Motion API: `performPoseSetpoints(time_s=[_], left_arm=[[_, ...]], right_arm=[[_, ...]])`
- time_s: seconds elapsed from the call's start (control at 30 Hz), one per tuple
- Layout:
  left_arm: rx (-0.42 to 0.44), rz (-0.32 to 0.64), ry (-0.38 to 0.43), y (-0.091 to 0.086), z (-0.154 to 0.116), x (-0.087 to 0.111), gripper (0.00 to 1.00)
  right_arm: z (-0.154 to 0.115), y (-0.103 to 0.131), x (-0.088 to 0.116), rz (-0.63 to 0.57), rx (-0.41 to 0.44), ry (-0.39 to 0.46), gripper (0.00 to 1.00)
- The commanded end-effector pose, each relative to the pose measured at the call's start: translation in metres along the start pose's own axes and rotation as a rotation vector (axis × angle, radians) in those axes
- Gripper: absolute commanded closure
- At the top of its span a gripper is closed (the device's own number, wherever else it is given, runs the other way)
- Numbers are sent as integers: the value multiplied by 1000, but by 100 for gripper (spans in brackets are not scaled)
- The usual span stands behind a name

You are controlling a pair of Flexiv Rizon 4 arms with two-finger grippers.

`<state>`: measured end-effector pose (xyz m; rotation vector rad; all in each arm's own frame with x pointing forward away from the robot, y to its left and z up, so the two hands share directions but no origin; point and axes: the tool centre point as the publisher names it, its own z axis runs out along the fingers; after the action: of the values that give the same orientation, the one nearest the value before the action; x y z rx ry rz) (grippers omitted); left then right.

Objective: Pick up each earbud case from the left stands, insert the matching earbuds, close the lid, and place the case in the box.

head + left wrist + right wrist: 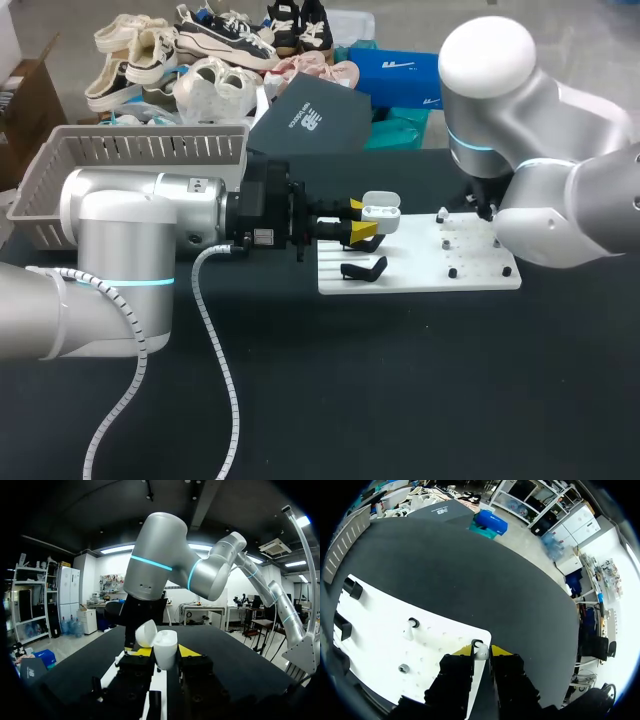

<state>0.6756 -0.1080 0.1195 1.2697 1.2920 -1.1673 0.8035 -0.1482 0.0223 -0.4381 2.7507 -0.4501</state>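
One open case [381, 212] (left hand [360, 222]), one earbud [481, 651]

One case [381, 211], two earbuds [481, 651], one basket [140, 150]

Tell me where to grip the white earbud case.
Probably the lower body of the white earbud case, not the lid, which stands open and tilted up. Come in level from the left, as the left gripper holds the white case.
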Motion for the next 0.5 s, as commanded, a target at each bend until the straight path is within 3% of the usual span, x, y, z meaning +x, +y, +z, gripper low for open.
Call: performPoseSetpoints(time_s=[0.03, 0.5], left_arm=[[-2, 1, -2, 0, 1, 1, 100], [-2, 1, -2, 0, 1, 1, 100]], right_arm=[[-18, 2, 4, 8, 26, -22, 100], [-111, 12, 28, 6, 55, -114, 100]])
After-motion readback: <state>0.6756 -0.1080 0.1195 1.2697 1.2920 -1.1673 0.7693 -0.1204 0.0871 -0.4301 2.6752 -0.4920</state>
